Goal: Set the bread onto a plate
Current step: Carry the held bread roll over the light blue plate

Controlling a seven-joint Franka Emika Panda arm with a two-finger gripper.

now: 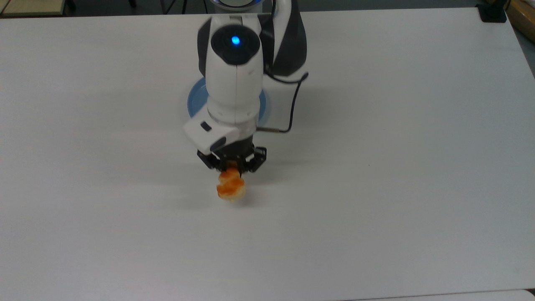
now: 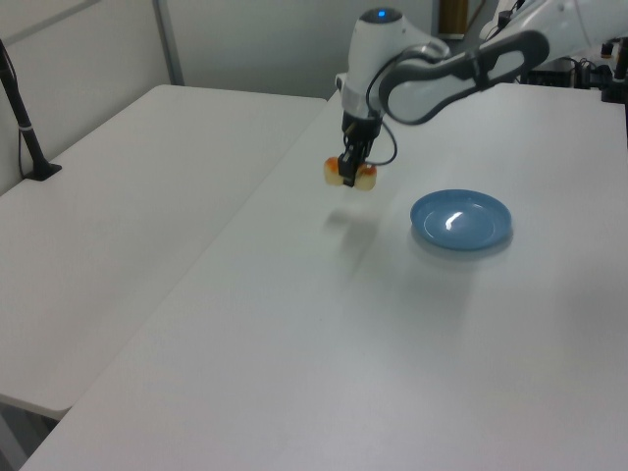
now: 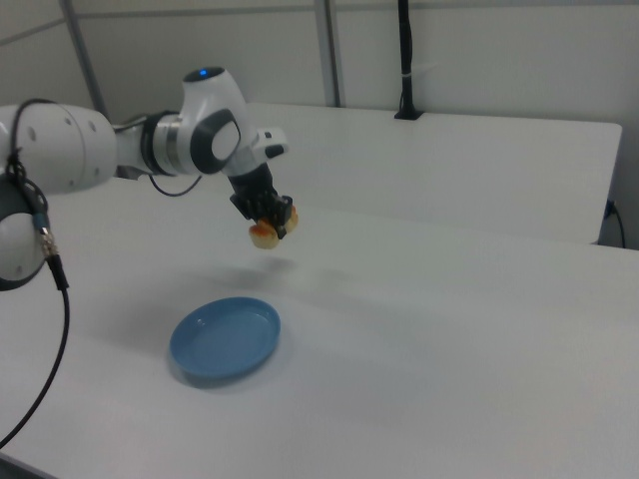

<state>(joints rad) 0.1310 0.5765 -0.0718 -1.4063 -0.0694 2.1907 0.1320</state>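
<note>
Above table (image 2: 294,324), tool (image 2: 350,177) pinching bread (image 1: 230,187) (airborne); plate (image 3: 225,337) bare.

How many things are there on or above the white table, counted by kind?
Bread: 1, held in the gripper
Plate: 1
Total: 2

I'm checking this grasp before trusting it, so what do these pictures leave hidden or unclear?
- Top view: the arm covers most of the plate and the gripper covers the near end of the bread.
- Left view: the bread is small and a finger crosses its middle, so where the pads touch it is unclear.
- Right view: the bread is somewhat blurred, and its middle is hidden by the fingers.
</note>
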